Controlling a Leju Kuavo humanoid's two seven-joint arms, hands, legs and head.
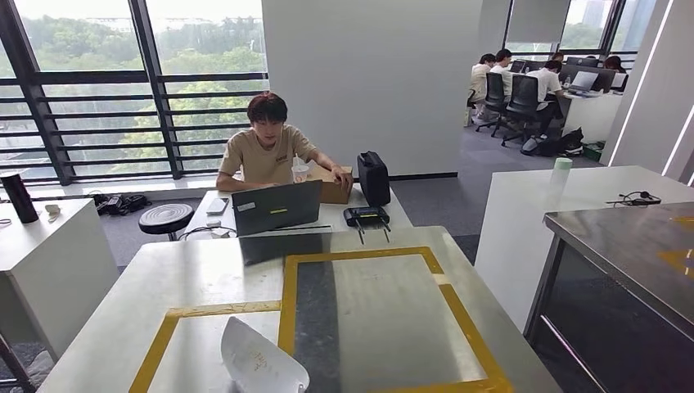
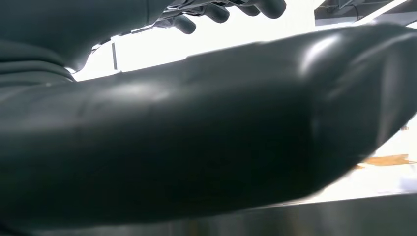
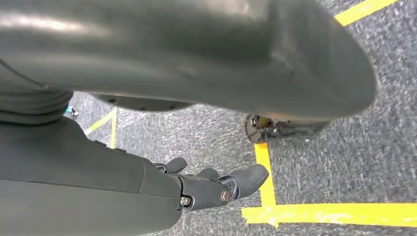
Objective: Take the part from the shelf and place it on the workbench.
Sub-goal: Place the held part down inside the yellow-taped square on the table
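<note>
A: On the pale grey desk (image 1: 205, 278) in front of us, low in the head view, there's the white curved sheet-like part (image 1: 262, 360). It sits across the right edge of the left yellow tape frame (image 1: 176, 323). Log it as at the workbench.

B: Agreed. Are we holding it? We can't tell whether it rests on the desk or is propped from below.

A: Left hand (image 2: 187, 147) is a dark blur in its wrist view, with dark fingers (image 2: 219, 12) against bright background and a desk edge close by. We can't tell their state, grasping or released.

B: Right hand (image 3: 216, 187) hangs over the grey carpet floor (image 3: 344, 147) with yellow tape lines. Its fingers are loose and apart, nothing in them.

A: Progress, then: we judge the fetch done and the part delivered to the desk. What's left, if anything, is letting go and pulling the left arm clear.
</note>
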